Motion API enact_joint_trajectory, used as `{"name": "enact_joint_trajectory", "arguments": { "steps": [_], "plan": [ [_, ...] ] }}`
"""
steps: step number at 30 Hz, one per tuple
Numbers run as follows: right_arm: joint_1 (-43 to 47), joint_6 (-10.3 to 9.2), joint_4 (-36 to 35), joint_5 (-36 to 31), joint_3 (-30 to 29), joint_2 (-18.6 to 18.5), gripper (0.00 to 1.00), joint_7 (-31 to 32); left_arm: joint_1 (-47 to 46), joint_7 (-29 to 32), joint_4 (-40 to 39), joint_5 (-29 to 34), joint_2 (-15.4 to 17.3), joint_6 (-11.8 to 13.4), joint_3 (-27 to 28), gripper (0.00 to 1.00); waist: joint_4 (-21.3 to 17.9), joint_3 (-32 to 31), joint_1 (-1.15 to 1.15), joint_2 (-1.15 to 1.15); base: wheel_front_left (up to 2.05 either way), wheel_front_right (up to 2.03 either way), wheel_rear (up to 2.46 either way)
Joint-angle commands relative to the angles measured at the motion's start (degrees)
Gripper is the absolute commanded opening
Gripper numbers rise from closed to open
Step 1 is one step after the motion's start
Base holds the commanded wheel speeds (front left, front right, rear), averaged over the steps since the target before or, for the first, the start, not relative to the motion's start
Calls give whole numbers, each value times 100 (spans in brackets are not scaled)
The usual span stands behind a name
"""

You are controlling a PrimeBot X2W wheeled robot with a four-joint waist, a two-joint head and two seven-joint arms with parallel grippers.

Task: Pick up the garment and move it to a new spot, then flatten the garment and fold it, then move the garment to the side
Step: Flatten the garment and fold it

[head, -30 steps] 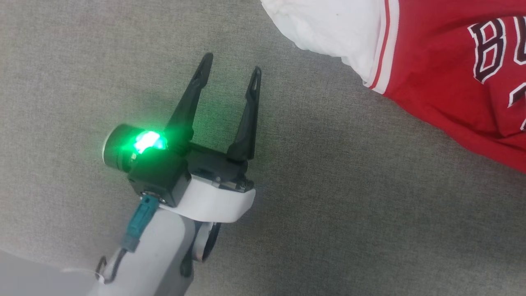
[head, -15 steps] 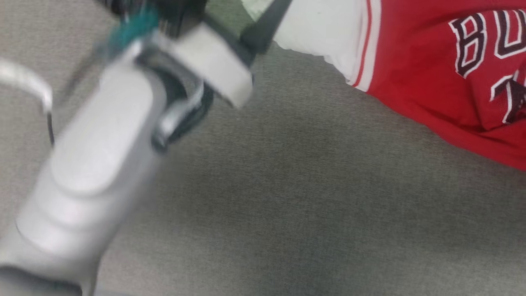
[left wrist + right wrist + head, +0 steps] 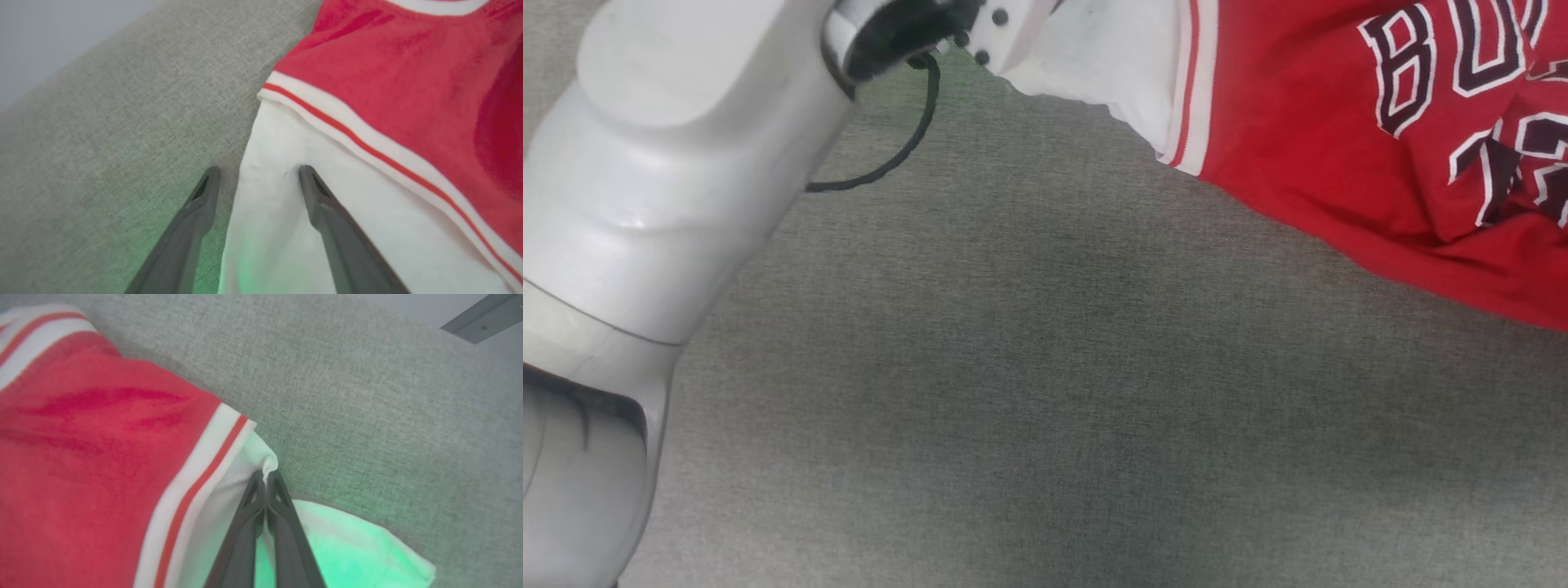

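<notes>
Red garment point(image 3: 1298, 147), lettering cut off; right claw point(image 3: 266, 475) pinches its white fabric, left claw point(image 3: 258, 169) spread wide.

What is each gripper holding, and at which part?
The right gripper pinches a white fold of the red thin-fabric jersey. The left gripper is open, holding nothing.

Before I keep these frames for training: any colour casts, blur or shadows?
Left wrist view: faint green glow on the grey surface and the garment beside the left gripper, slightly soft. Right wrist view: stronger green cast on white fabric beside the right gripper. Head view: sharp, evenly lit, dim shadow mid-surface.
</notes>
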Motion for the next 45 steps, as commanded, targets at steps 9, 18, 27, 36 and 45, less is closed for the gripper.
{"name": "enact_joint_trajectory", "arguments": {
  "steps": [9,18,27,36,45],
  "plan": [
    [159,1,125,152,591,299,0,-271,33,325,7,-1201,93,-8,-632,0,-125,-31,0,0,0,0,0],
    [-333,0,143,131,570,371,0,-1299,-245,-1268,301,-1141,344,-2,-559,0,-241,-332,0,0,0,0,0],
    [-1344,-6,1192,-495,403,767,0,-2908,-1050,-3443,1773,-852,154,155,70,0,-369,-1034,0,0,0,0,0],
    [-2120,-13,2995,-1068,332,1671,0,-4062,-2001,-4845,2885,-737,-227,180,449,0,-454,-1623,0,0,0,0,0],
    [-774,-8,2017,-459,989,1140,0,-4159,-86,-4673,1889,-1378,47,3,-76,0,-449,-1913,0,0,0,0,0]
  ]
}}
